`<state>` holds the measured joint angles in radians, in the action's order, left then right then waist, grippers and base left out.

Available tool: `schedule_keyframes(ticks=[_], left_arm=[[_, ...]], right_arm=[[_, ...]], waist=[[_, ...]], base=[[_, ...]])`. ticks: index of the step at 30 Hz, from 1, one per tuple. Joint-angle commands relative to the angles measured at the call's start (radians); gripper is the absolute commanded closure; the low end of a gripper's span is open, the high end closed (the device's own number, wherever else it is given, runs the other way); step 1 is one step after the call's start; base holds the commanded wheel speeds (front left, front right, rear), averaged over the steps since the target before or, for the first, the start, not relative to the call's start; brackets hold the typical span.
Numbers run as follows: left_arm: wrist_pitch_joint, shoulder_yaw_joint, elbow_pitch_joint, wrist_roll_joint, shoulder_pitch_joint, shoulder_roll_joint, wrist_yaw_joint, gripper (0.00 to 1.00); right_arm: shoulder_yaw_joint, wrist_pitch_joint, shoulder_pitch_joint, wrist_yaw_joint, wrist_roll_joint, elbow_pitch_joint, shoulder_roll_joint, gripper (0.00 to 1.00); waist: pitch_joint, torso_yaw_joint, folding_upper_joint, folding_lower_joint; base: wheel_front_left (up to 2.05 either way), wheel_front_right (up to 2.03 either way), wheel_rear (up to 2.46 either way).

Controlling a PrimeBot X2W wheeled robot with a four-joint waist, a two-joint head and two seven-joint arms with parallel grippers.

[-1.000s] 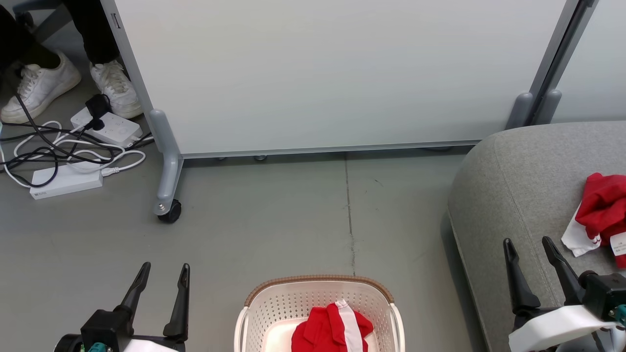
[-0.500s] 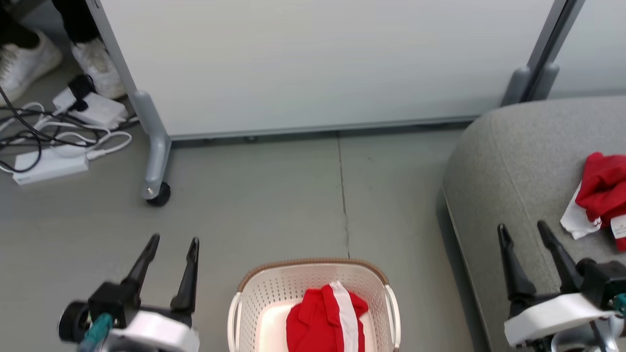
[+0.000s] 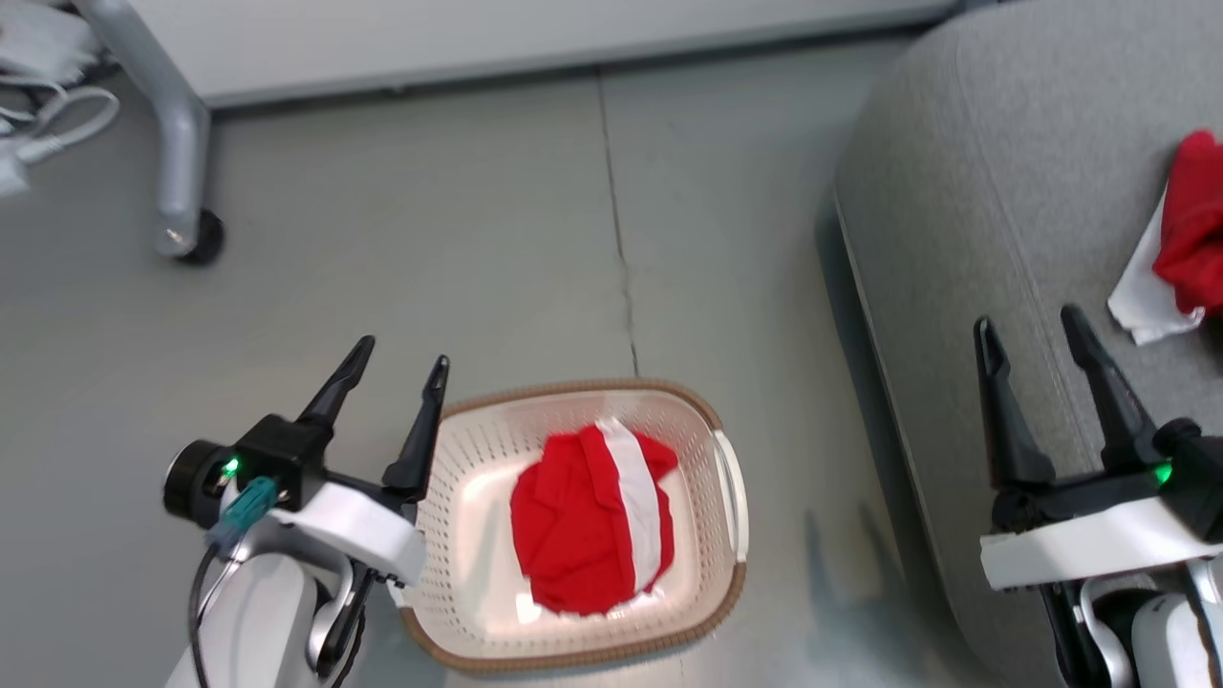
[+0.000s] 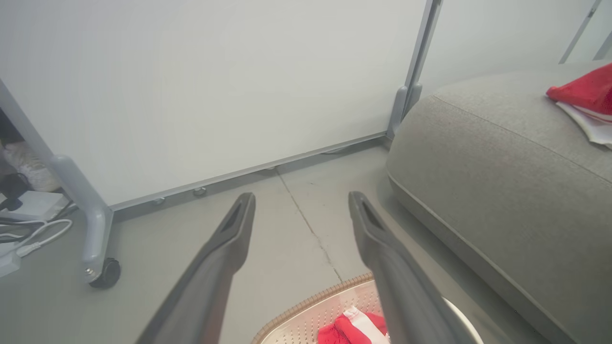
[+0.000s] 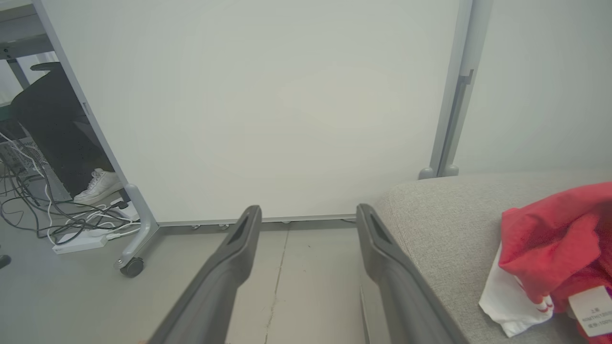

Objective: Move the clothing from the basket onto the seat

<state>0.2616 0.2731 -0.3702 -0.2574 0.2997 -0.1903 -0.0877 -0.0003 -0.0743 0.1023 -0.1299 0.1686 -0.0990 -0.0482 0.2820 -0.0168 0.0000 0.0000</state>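
Grey floor; left gripper agape, empty

I see a big white partition panel standing on a grey floor, its grey leg ending in a black castor. A thin seam runs along the floor toward the panel. Past the panel's left edge, a white power strip lies among tangled cables, near a person's white shoe.

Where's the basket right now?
Head view, lower centre: the basket stands on the floor, left claw by its left rim, seat to its right.
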Motion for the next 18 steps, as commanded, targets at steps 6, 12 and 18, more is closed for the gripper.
schedule_keyframes(ticks=[6,12,18], left_arm=[[0.003,0.059,-0.115,0.031,0.117,-0.002,-0.031,0.00],[0.003,0.168,-0.266,0.040,0.232,-0.018,-0.043,0.00],[-0.019,0.261,-0.395,-0.015,0.317,-0.053,-0.043,0.00]], right_arm=[[0.019,-0.036,0.067,-0.002,0.008,-0.045,-0.004,0.00],[0.054,-0.099,0.117,-0.002,0.042,-0.063,-0.004,0.00],[0.082,-0.151,0.150,-0.002,0.080,-0.045,-0.003,0.00]], waist=[[0.232,-0.110,0.0000,0.0000],[0.398,-0.192,0.0000,0.0000],[0.513,-0.268,0.0000,0.0000]], base=[[0.00,0.00,0.00],[0.00,0.00,0.00],[0.00,0.00,0.00]])
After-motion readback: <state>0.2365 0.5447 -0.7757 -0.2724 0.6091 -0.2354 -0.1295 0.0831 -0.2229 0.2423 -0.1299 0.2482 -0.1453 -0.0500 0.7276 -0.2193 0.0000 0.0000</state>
